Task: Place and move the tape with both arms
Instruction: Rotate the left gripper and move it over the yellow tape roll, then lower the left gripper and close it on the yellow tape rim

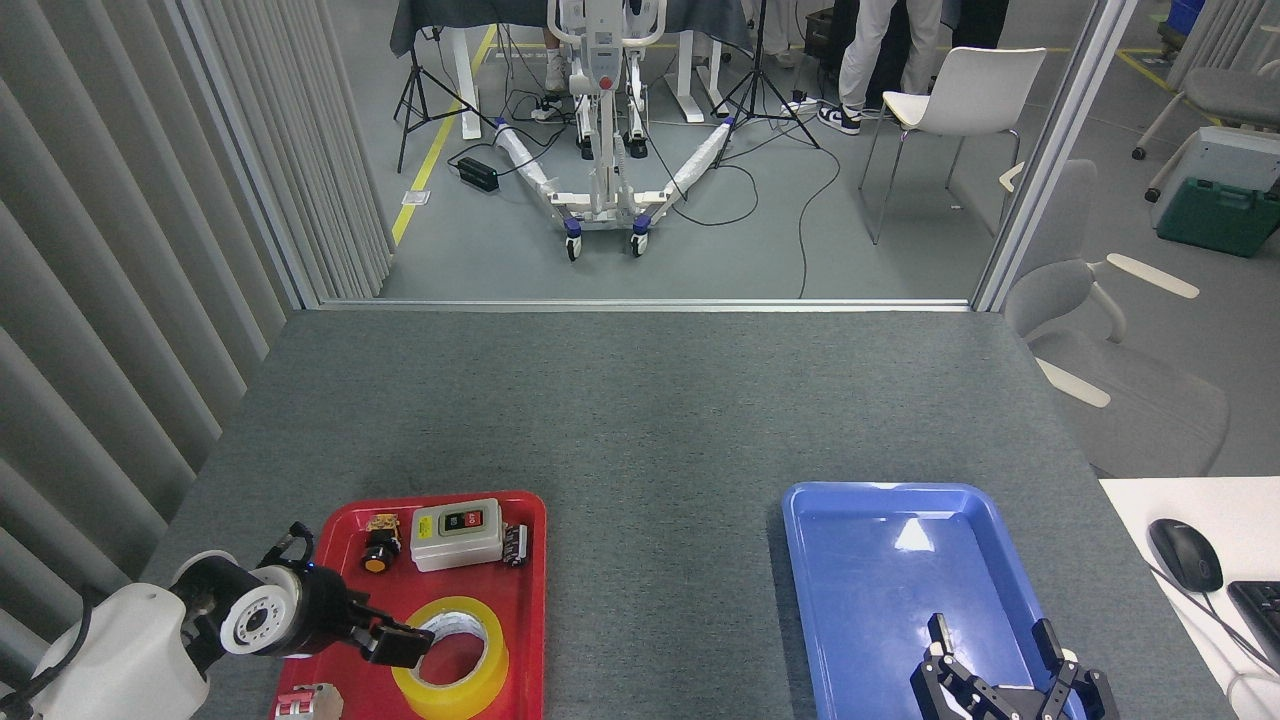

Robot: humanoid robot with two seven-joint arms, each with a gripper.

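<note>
The tape (455, 688), a yellow roll with a white core, lies flat at the near end of the red tray (532, 600). My left arm comes in from the lower left, and its black left gripper (398, 645) sits over the left rim of the roll. The fingers there are a dark lump, so I cannot make out how far apart they are. My right gripper (992, 640) hovers over the near end of the blue tray (880, 560). Its two fingers stand wide apart with nothing between them.
The red tray also holds a grey switch box (457, 533), a black push button (380, 552), a small dark part (515, 544) and a red-and-white clip (300, 703). A mouse (1185, 555) and keyboard (1262, 605) lie on a white desk at right.
</note>
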